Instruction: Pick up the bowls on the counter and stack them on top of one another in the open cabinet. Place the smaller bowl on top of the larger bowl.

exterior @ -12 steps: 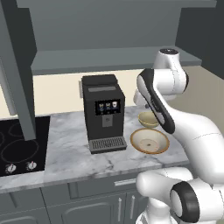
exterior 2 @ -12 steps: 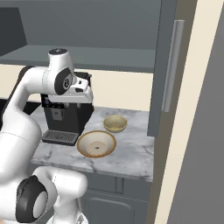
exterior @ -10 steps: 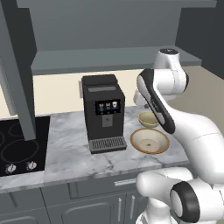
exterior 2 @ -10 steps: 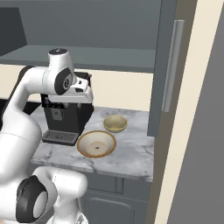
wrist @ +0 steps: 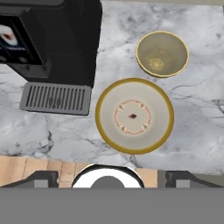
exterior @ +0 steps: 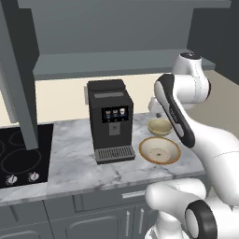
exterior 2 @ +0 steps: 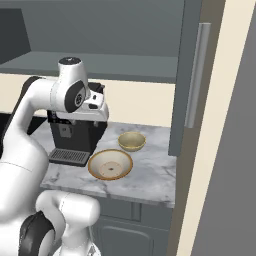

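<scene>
From the left base view, the larger bowl (exterior: 159,150) sat near the front edge of the marble counter (exterior: 74,163), with the smaller bowl (exterior: 159,127) just behind it, apart from it. Bare marble lay between the coffee machine (exterior: 110,119) and the black stovetop (exterior: 21,156). The open cabinet (exterior: 116,63) shelf ran above. The white arm (exterior: 179,112) arched over the bowls.

From the right base view, the larger bowl (exterior 2: 110,164) and smaller bowl (exterior 2: 132,141) lay right of the coffee machine (exterior 2: 75,135); free counter (exterior 2: 155,172) stretched toward the cabinet door (exterior 2: 187,80) (its edge hung close by). The gripper (exterior 2: 95,106) hovered well above the marble.

In the hand view, the larger bowl (wrist: 134,115) sat centred, the smaller bowl (wrist: 162,53) beyond, the drip tray (wrist: 55,98) beside. The fingers (wrist: 41,179) stood spread wide, holding nothing.
</scene>
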You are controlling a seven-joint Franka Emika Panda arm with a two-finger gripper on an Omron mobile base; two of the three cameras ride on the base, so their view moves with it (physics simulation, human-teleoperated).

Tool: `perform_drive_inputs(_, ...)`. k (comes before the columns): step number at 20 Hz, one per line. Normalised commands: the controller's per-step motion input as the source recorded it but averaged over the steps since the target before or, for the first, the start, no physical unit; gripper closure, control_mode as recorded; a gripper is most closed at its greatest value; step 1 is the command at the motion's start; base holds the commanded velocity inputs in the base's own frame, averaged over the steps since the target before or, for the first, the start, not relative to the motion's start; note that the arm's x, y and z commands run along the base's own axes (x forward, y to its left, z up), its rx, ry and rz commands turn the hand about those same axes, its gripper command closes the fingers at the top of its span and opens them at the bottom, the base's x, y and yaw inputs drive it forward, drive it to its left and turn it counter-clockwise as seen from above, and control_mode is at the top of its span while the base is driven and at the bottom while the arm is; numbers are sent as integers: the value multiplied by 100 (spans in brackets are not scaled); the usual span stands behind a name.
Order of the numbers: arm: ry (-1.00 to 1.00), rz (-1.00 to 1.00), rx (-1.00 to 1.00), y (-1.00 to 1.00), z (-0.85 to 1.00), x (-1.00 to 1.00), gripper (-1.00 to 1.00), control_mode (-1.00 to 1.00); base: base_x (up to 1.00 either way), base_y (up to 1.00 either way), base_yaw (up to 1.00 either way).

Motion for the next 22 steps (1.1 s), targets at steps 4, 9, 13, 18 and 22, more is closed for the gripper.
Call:
perform_drive_inputs(4,-4,-1,6,-16,-3,-28,-100,-100,0,0,0)
perform_drive_inputs(9,-8,-2,7,-12,-12,-27,-100,-100,0,0,0)
perform_drive_inputs(13,-9,-7,6,-10,-21,-21,-100,-100,0,0,0)
perform_drive_inputs(18,-9,-11,6,-5,-23,-7,-100,-100,0,0,0)
perform_drive_inputs(22,-4,-16,8,-10,-17,0,-100,-100,0,0,0)
